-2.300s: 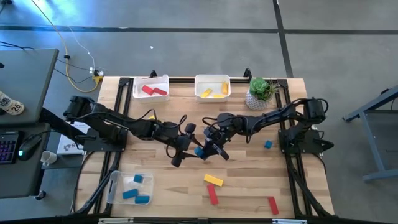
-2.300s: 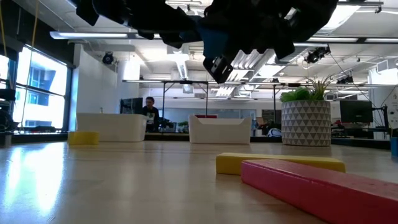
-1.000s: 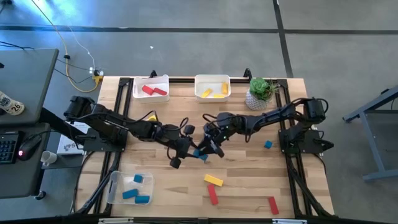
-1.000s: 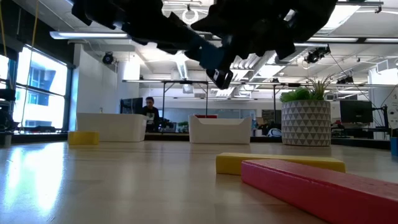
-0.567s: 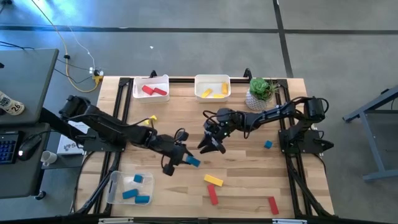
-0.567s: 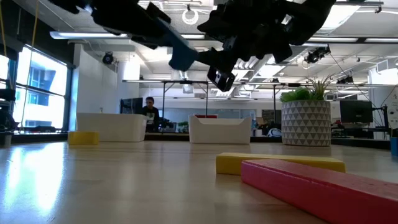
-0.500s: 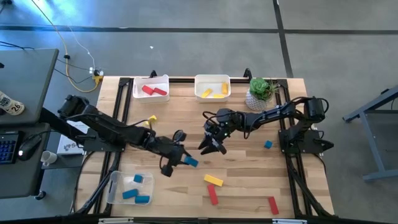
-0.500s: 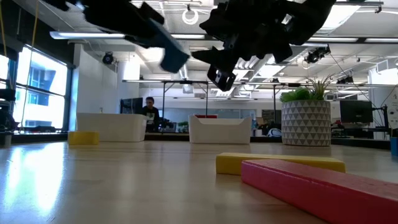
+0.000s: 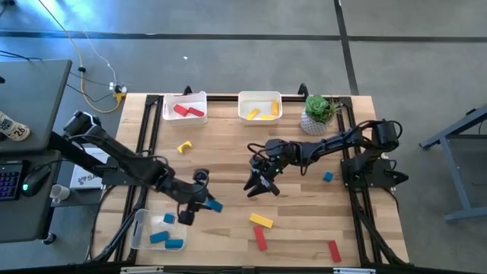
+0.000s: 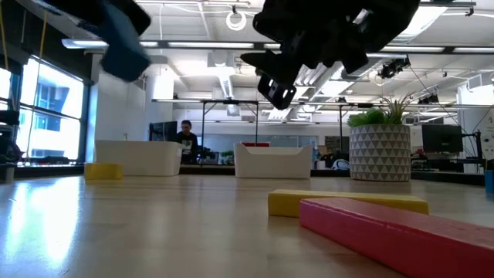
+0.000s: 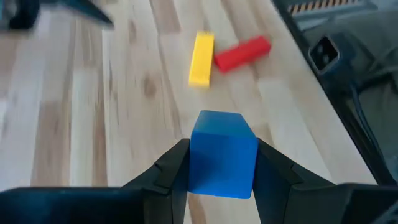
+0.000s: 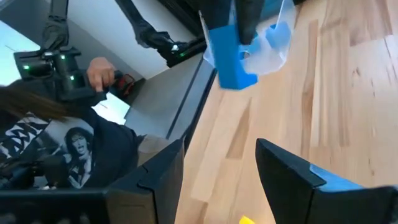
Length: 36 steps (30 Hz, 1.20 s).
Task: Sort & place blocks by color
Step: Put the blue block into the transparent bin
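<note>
We see left gripper [image 9: 199, 204] clamped on blue block [image 11: 222, 154] beside clear bin [image 9: 140, 230]; right gripper [image 9: 259, 185] open, empty, mid-table.

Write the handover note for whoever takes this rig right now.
Left claw: shut on a blue block, beside the clear bin.
Right claw: open, empty, mid-table.
Done: three blue blocks in the clear bin, red and yellow ones in the white bins.
Left: yellow bar, two red bars, small yellow block, blue block by right base.
</note>
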Each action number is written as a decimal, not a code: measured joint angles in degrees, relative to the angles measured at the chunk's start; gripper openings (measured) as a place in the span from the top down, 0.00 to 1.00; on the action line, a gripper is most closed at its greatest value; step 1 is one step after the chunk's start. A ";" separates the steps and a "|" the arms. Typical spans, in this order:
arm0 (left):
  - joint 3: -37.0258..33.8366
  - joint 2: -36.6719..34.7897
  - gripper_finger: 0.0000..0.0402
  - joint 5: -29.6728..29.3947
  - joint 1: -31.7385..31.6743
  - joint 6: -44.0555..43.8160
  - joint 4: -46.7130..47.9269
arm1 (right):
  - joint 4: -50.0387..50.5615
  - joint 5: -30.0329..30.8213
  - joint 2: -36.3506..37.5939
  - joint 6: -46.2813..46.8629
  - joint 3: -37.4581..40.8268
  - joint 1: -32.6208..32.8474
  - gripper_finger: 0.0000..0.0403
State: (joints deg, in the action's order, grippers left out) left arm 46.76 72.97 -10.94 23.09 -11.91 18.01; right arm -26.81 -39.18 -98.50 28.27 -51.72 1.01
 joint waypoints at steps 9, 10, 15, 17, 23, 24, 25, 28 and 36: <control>-0.02 -4.30 0.72 -0.21 4.39 -9.91 7.57 | 1.16 4.36 2.69 -0.66 -1.24 3.18 0.54; 0.04 -4.63 0.72 -0.24 4.88 -10.63 8.33 | 1.36 4.67 3.10 -1.21 -1.47 3.57 0.54; 3.58 -4.60 0.72 -0.69 7.35 -16.89 18.45 | 10.62 8.41 4.06 -5.21 -5.79 5.99 0.54; 5.38 -4.42 0.72 -0.77 8.23 -19.46 22.76 | 17.23 11.43 4.11 -7.72 -8.78 6.97 0.54; 7.56 -4.13 0.72 0.56 12.06 -27.06 29.29 | 38.81 22.65 4.16 -14.16 -17.89 10.34 0.54; 7.58 -3.97 0.72 0.86 12.78 -28.99 29.71 | 41.92 24.18 4.16 -14.35 -19.16 10.85 0.54; 7.58 -3.96 0.72 1.12 13.37 -30.79 30.89 | 44.60 25.40 4.12 -14.38 -20.35 11.37 0.54; 7.61 -3.56 0.72 2.32 15.39 -36.10 33.29 | 48.70 28.87 4.11 -14.18 -22.84 12.99 0.54; 7.61 -1.75 0.72 5.02 18.14 -46.03 37.22 | 54.31 35.32 4.11 -8.17 -23.26 16.22 0.54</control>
State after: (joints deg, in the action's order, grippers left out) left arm 54.37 71.22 -5.92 41.22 -57.93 55.23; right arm 27.49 -3.86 -94.40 20.10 -74.99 17.23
